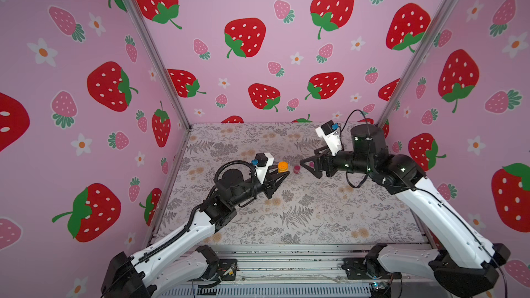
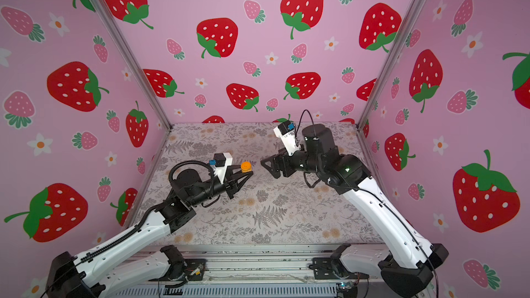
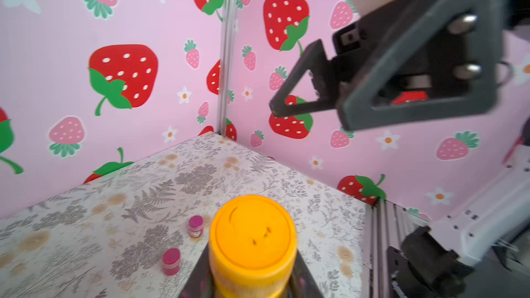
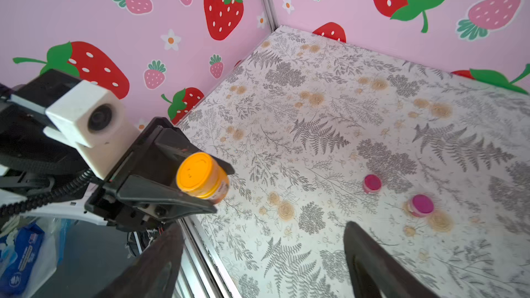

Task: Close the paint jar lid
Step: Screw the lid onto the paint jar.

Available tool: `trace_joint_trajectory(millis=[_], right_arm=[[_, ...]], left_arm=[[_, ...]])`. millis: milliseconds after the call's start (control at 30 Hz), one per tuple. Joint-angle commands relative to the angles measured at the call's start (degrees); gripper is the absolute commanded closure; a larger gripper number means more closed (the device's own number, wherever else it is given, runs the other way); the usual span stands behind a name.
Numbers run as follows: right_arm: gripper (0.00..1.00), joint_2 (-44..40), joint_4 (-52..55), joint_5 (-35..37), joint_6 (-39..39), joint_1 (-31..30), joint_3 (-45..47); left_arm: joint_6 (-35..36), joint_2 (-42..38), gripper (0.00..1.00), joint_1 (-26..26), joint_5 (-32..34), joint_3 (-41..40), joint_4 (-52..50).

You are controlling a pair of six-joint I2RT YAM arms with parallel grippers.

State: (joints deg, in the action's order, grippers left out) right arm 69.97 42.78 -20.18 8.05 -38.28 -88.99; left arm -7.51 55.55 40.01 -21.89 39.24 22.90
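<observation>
The paint jar (image 1: 282, 166) (image 2: 246, 166) is yellow-orange and carries a matching lid (image 3: 252, 233) (image 4: 190, 173) on its top. My left gripper (image 1: 282, 174) (image 2: 247, 174) (image 3: 252, 285) (image 4: 220, 192) is shut on the jar's body, one black finger on each side. In the right wrist view the jar leans with its lid turned toward the camera. My right gripper (image 1: 308, 169) (image 2: 268, 169) (image 3: 309, 116) (image 4: 263, 253) stands open a short way right of the jar. It touches nothing, and nothing is held between its fingers.
Two small pink-lidded jars (image 4: 372, 183) (image 4: 421, 205) (image 3: 196, 225) (image 3: 171, 260) stand on the table beyond the paint jar; one (image 1: 296, 169) sits well below the right gripper. Strawberry-print walls close three sides. A metal rail (image 1: 286, 256) runs along the front edge.
</observation>
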Motion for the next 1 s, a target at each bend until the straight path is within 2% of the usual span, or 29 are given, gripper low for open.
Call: trace_joint_trajectory(millis=[0, 100, 233, 700, 833, 967], right_arm=[[0.14, 3.43, 9.42, -13.17, -11.83, 0.4, -4.28], [0.17, 6.41, 10.0, -16.73, -16.83, 0.29, -5.56], [0.21, 9.3, 9.04, -19.93, -18.89, -0.7, -5.66], [0.28, 11.98, 6.44, -17.93, -18.65, -5.27, -5.14], [0.35, 12.24, 6.22, -17.61, -18.47, -5.66, -5.14], [0.47, 12.81, 6.51, -17.34, -18.36, -5.98, -4.92]], left_arm=[[-2.66, -1.47, 1.0, -0.02, -9.16, -0.66, 0.08], [-2.86, -2.06, 1.0, -0.02, -11.27, -0.01, -0.99], [-2.94, -1.96, 1.0, -0.09, -11.72, 0.22, -1.19], [-2.42, -1.07, 1.0, 0.36, -11.36, 1.01, -1.53], [-2.16, -0.71, 1.0, 0.5, -11.29, 1.19, -1.71], [-1.82, -0.67, 1.0, 0.57, -10.88, 1.42, -1.91]])
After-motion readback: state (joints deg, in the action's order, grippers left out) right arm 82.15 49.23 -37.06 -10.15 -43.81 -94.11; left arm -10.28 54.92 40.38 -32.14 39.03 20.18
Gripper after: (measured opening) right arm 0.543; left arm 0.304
